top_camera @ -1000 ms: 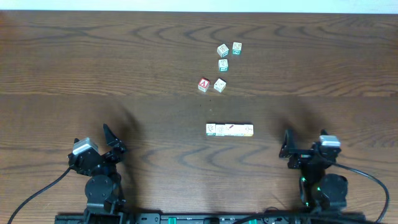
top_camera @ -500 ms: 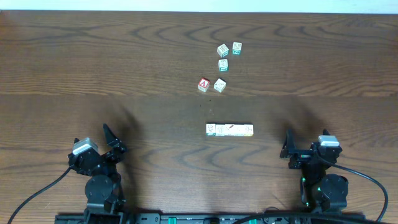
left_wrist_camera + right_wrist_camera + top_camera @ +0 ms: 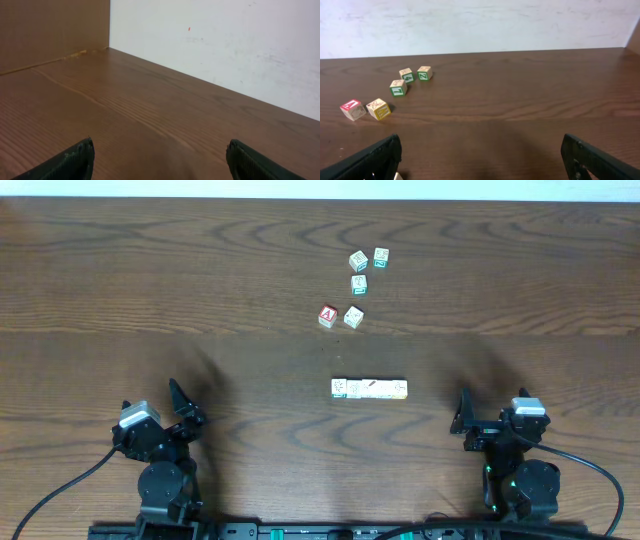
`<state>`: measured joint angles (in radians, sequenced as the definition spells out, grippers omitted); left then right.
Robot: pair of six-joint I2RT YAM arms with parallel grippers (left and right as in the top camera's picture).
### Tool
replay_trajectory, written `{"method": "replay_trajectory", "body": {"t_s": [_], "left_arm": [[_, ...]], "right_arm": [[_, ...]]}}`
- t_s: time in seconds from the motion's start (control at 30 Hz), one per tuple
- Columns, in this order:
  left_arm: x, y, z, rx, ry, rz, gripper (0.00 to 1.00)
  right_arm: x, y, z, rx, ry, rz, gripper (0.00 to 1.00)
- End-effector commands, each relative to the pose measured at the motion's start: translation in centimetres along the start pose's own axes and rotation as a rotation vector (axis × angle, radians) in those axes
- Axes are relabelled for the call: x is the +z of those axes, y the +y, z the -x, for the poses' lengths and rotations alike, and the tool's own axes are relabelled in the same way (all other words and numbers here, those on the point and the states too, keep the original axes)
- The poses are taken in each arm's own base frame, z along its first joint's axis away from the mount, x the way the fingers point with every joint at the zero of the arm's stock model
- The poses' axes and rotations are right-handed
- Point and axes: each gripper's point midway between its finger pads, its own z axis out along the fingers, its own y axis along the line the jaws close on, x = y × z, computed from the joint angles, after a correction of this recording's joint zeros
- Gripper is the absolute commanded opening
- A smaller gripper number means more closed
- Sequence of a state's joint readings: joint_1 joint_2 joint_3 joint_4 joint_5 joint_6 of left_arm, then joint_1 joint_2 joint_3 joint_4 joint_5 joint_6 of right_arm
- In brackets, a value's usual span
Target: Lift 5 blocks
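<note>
Row of blocks (image 3: 369, 388): five pale cubes butted face to face in one straight line at mid-table, ahead of both arms and between them. One top face carries a reddish stroke. Nothing touches the row. Packed this way, it can probably be squeezed from its two ends and raised as a single bar.

Left hand (image 3: 184, 407): parked near the table's front edge, well apart from the row, with the jaws spread wide and nothing between them. Its wrist view shows only bare wood and the wall (image 3: 225, 45), so it is not yet aimed at the row.

Right hand (image 3: 466, 420): mirrors the left on the other side, fully spread and empty, and closer to the row's right end than to anything else.

Loose cubes (image 3: 359, 284): a scattered cluster farther back on the table (image 3: 120, 280), well apart from the row. It includes the red "A" cube (image 3: 327, 316). These are probably spares rather than part of the lift.

Stage: judged as the start, since the row lies flat and untouched.

Next requirement: each hand has to reach one end face. The pressure should be even and run along the line, otherwise the middle cubes may buckle out.
</note>
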<state>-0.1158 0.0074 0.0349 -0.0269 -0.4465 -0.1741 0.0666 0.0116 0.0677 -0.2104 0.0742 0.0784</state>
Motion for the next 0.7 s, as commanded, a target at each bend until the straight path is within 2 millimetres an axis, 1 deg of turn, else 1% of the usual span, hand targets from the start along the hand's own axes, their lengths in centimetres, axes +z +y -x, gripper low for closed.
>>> {"method": "replay_trajectory", "body": {"t_s": [0.0, 0.13, 0.67], "left_arm": [[0.2, 0.4, -1.54, 0.038, 0.031, 0.012, 0.85], [0.26, 0.8, -1.51, 0.037, 0.03, 0.03, 0.85], [0.27, 0.81, -1.54, 0.039, 0.032, 0.03, 0.85]], "right_arm": [[0.0, -0.06, -0.01, -0.012, -0.004, -0.001, 0.99], [0.0, -0.06, -0.01, -0.012, -0.004, -0.001, 0.99], [0.0, -0.06, -0.01, -0.012, -0.004, -0.001, 0.99]]}}
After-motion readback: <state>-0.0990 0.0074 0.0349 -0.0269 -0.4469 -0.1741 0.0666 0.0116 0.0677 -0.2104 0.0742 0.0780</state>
